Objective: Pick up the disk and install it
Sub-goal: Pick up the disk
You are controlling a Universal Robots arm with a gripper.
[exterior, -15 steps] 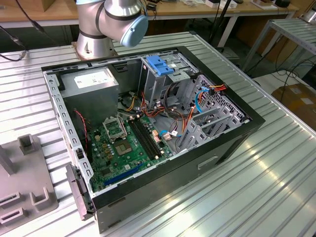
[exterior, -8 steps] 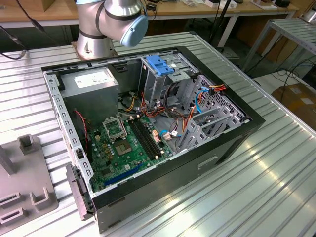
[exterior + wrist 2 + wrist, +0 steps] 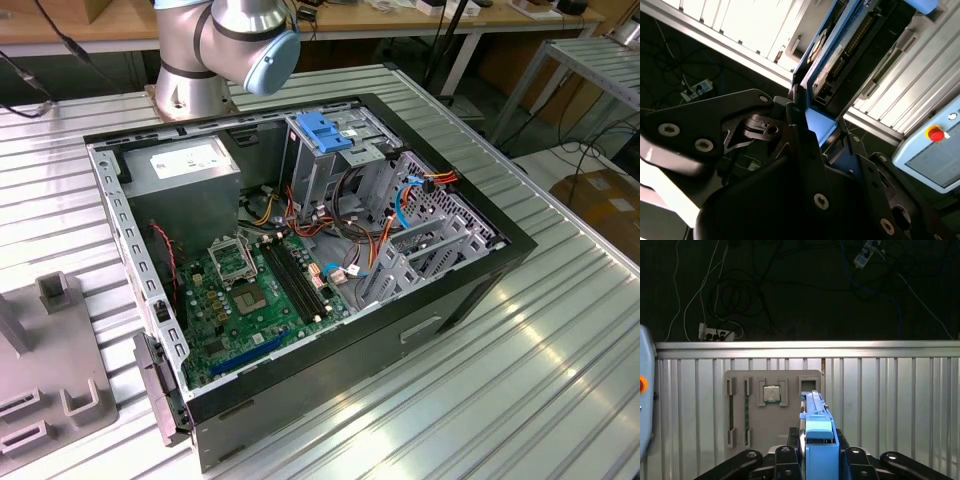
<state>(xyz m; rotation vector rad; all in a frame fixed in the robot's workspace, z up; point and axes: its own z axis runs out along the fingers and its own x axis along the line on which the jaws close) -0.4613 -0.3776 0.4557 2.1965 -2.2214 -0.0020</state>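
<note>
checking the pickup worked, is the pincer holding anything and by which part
The pincer is shut on the disk, gripping one end of its blue frame.

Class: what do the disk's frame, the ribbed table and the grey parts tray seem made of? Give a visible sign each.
Frame on the disk: likely plastic, uniform bright blue, moulded shape. Ribbed table: probably aluminium, silvery with bright glare. Grey parts tray: seemingly matte plastic, with moulded slots.

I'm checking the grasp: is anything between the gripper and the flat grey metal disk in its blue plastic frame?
Nothing visible does. In both wrist views the black gripper is shut directly on the disk, its fingers against the bright blue plastic frame, with nothing between them.
</note>
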